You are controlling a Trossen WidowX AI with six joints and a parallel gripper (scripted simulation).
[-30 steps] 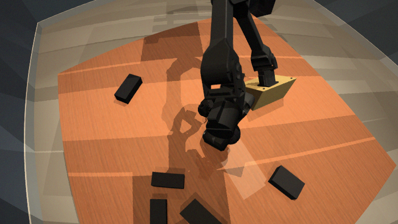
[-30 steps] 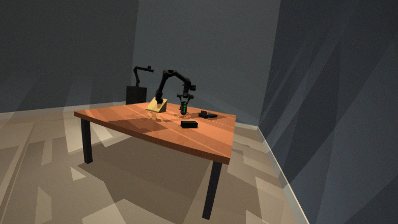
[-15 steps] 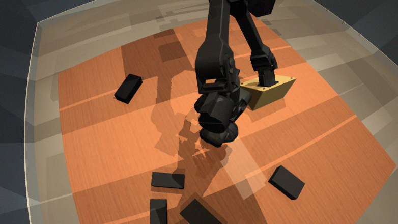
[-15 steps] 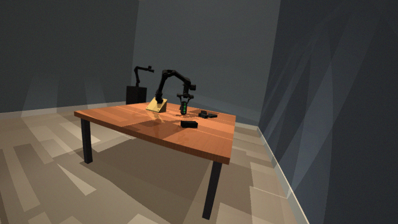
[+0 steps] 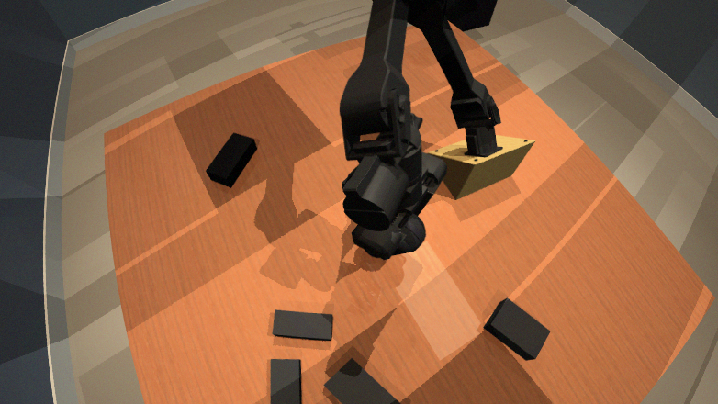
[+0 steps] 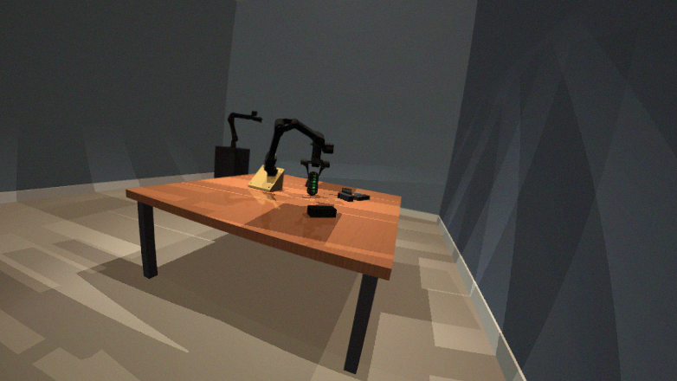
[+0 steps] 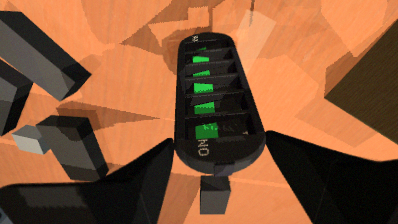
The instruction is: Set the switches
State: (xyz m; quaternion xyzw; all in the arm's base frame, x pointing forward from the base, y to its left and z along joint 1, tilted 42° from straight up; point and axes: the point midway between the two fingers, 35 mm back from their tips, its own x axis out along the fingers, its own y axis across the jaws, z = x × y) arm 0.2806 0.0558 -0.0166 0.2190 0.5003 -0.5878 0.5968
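We grip the dark grey controller unit [image 6: 312, 183] [image 7: 218, 107] above the bench [image 5: 175, 286] [image 6: 222, 203] [image 7: 135, 100], our end effector [image 6: 312, 173] [image 7: 219, 139] fairly wide but closed on its sides. Tilted up on edge, the unit shows its green-marked switches [image 7: 203, 88] sideways in the exterior view; its underside label is hidden from us.

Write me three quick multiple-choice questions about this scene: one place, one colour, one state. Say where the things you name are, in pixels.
1. Where is the switch unit [image 6: 308, 184] [image 7: 214, 157]?
A) flat on the table
B) between the jaws
C) on the floor

2. What colour shows on its switches?
A) red
B) blue
C) green

3. How is the unit held?
A) tilted up, off its base
B) flat on its base
C) upside down, switches hidden

B: both fingers meet its sides.
C: green patches line its switch row.
A: the outside view shows it hanging upright beneath the arm.
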